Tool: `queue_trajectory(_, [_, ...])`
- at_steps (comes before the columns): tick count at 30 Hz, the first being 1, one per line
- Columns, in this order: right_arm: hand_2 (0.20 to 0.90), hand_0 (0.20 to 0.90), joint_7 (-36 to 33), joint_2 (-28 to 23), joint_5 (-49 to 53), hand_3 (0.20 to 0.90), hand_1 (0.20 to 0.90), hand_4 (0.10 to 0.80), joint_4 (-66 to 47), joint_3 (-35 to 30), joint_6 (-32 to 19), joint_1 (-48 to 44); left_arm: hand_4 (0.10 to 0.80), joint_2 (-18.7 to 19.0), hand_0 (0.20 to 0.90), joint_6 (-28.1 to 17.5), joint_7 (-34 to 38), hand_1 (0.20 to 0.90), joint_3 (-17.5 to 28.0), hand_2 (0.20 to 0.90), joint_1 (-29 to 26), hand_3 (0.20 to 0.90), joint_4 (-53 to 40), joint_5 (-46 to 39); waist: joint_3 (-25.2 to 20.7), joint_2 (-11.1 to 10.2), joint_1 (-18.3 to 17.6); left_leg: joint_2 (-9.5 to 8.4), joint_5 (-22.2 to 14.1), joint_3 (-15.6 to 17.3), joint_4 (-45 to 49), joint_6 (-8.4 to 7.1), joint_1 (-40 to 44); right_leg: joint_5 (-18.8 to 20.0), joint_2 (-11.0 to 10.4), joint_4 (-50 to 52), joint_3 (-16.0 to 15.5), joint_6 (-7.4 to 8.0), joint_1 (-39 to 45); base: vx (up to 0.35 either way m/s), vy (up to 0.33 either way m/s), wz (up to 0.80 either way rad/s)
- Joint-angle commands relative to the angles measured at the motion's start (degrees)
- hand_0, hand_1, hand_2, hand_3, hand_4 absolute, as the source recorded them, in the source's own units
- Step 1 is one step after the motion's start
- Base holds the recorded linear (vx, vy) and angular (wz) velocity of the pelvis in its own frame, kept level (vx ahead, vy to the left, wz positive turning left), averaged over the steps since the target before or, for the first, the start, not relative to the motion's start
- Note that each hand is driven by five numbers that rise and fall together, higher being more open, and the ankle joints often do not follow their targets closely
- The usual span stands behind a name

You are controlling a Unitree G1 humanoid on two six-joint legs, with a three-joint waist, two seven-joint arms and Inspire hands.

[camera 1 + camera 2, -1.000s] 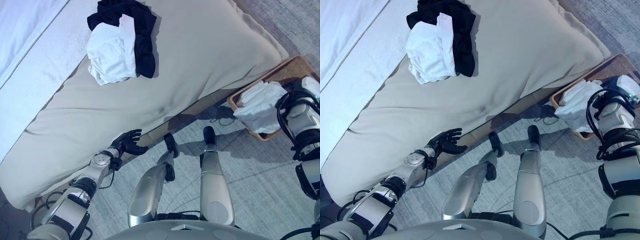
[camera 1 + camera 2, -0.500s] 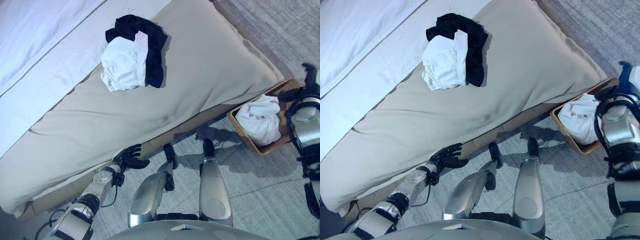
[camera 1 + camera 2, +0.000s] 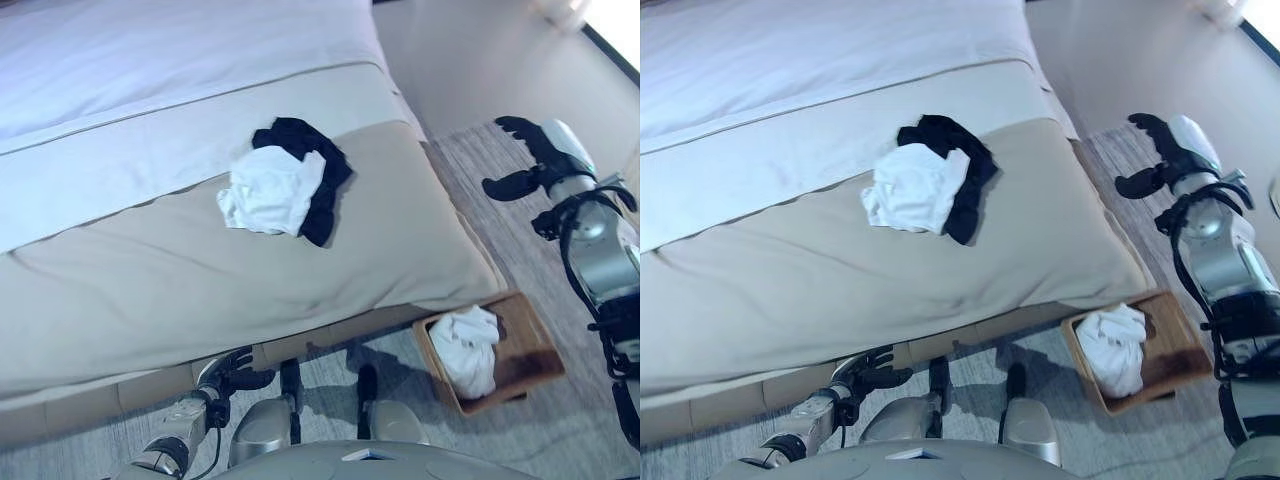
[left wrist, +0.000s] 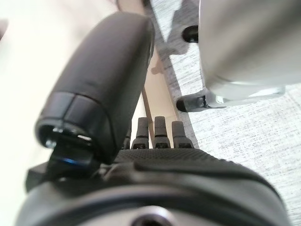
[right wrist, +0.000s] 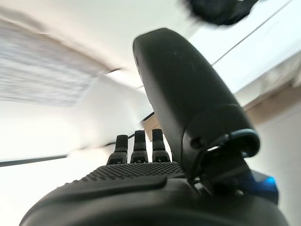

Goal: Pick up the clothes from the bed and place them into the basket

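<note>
A white garment lies on a black garment in one heap on the beige cover of the bed. A brown wicker basket stands on the floor by the bed's near right corner, with a white garment in it. My right hand is open and empty, raised high over the floor to the right of the bed. My left hand is open and empty, low by the bed's front edge.
White sheets cover the far part of the bed. A grey rug lies on the floor to the right of the bed and runs under the basket.
The camera has tilted up, so the whole scene sits lower and the far bed shows. My right hand has risen away from the basket. The left hand hangs in the same place.
</note>
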Motion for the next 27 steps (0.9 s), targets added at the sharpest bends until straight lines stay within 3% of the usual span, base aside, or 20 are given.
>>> queue_trajectory(1, [0.900,0.900,-6.7,1.6,-2.2,0.900,0.900,0.800,4.9,6.3,-1.0,-13.8,0.800,6.0,0.900,-1.3,-0.7,0.900,-3.3,0.900,-1.0,0.900,0.5,0.4,0.5,-4.6,5.2,-3.25,-9.0,-1.3,10.2,3.27,-6.8,1.5,-1.7,5.5,-2.5,-0.92,-5.9,-0.113,-0.026,0.69])
queue_trajectory(9, [0.900,0.900,-19.1,5.5,-13.4,0.900,0.900,0.800,14.2,19.6,3.0,-30.6,0.800,7.3,0.900,-2.3,0.5,0.900,-7.3,0.900,-5.9,0.900,-3.2,-3.8,9.8,-3.7,10.7,-4.69,-8.0,-5.7,16.9,3.58,-18.0,1.7,-2.6,10.9,-6.1,-1.48,-13.5,-0.081,0.058,0.46])
queue_trajectory(16, [0.900,0.900,-18.1,10.0,-12.0,0.900,0.900,0.800,24.3,25.7,6.0,-37.9,0.800,8.1,0.900,-4.2,1.2,0.900,-8.1,0.900,-7.1,0.900,-4.8,-5.6,14.4,-3.7,14.2,-5.34,-6.9,-7.1,19.4,3.54,-24.1,2.4,-2.7,13.4,-8.0,-0.93,-18.5,-0.026,0.026,0.23])
queue_trajectory(19, [0.900,0.900,-16.9,11.5,-10.6,0.900,0.900,0.800,27.5,26.8,6.9,-38.6,0.800,8.0,0.900,-5.5,1.2,0.900,-8.8,0.900,-6.6,0.900,-5.3,-6.5,14.6,-3.4,15.0,-5.10,-8.4,-7.7,20.3,3.27,-25.4,1.4,-2.3,14.4,-8.1,-0.34,-20.0,0.034,0.032,0.19])
queue_trajectory(26, [0.900,0.900,-12.2,14.5,-7.4,0.900,0.900,0.800,35.4,28.5,10.6,-42.4,0.800,8.1,0.900,-9.6,1.4,0.900,-10.4,0.900,-6.4,0.900,-9.5,-9.4,14.6,-1.8,16.2,-5.05,-6.3,-9.2,20.0,2.67,-31.4,1.0,-2.6,15.7,-10.3,-0.19,-25.7,-0.043,0.029,0.06])
queue_trajectory(27, [0.316,0.316,-11.2,14.3,-7.4,0.219,0.316,0.119,36.1,29.1,10.8,-42.9,0.800,8.3,0.900,-9.8,1.5,0.900,-10.7,0.900,-6.2,0.900,-10.1,-9.6,14.6,-1.6,16.3,-4.94,-5.9,-9.5,19.7,2.51,-32.0,0.9,-2.4,15.8,-10.5,-0.14,-26.3,-0.034,-0.026,0.05])
